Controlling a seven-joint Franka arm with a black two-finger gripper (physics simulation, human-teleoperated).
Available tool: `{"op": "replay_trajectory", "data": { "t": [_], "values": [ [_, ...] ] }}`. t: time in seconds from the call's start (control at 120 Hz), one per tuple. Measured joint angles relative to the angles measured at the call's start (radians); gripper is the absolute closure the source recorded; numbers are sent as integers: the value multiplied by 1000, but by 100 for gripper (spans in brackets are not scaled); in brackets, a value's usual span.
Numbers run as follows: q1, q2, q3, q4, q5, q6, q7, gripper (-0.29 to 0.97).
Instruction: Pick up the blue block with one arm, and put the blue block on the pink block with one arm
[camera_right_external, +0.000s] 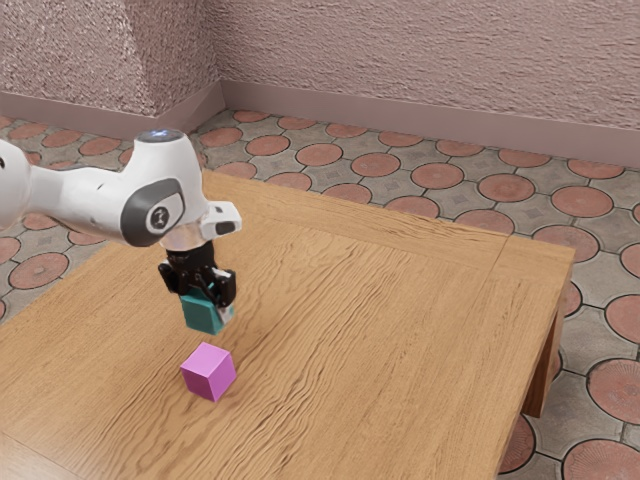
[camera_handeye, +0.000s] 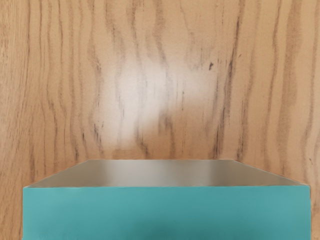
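Blue block (camera_right_external: 203, 316), teal in tint: found clear of the table (camera_right_external: 400, 320), clamped in the gripper (camera_right_external: 207, 298), left of centre in the exterior view. Hung above the pink block (camera_right_external: 208, 371) and apart from it, seemingly offset a little toward the upper left of the frame; exact alignment could not be judged from this angle.

Gripper state: closed on the blue block, with one black finger against each of two opposite side faces. Upper part of the block sat between the fingers, lower part protruded beneath.

Wrist view: showed the blue block (camera_handeye: 165, 212) directly under the hand, with the wood grain of the table (camera_handeye: 160, 75) beyond it. Showed a flat face and a straight, sharp edge.

Handling, as judged: rigid, small and probably light. Flat parallel faces, suited to a two-finger pinch across opposite sides. Smooth faces, so possibly slippery; firm squeeze advised, no crushing expected. Hold taken high on the sides judged correct, since the bottom face was left free for seating on the pink block. Pink block of like size and unrestrained on the table: liable to be nudged by an off-centre descent. Placement step not yet done.
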Motion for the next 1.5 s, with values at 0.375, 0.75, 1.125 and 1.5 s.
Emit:
{"op": "replay_trajectory", "data": {
  "t": [0.375, 0.75, 1.125, 1.5],
  "values": [
    [27, -91, -17, -145, 29, 6, -159, 38],
    [36, -115, -77, -199, 54, 9, -253, 37],
    [-16, -133, -80, -226, 63, 38, -279, 35],
    [1, -133, -77, -225, 59, 46, -278, 25]
  ]
}}
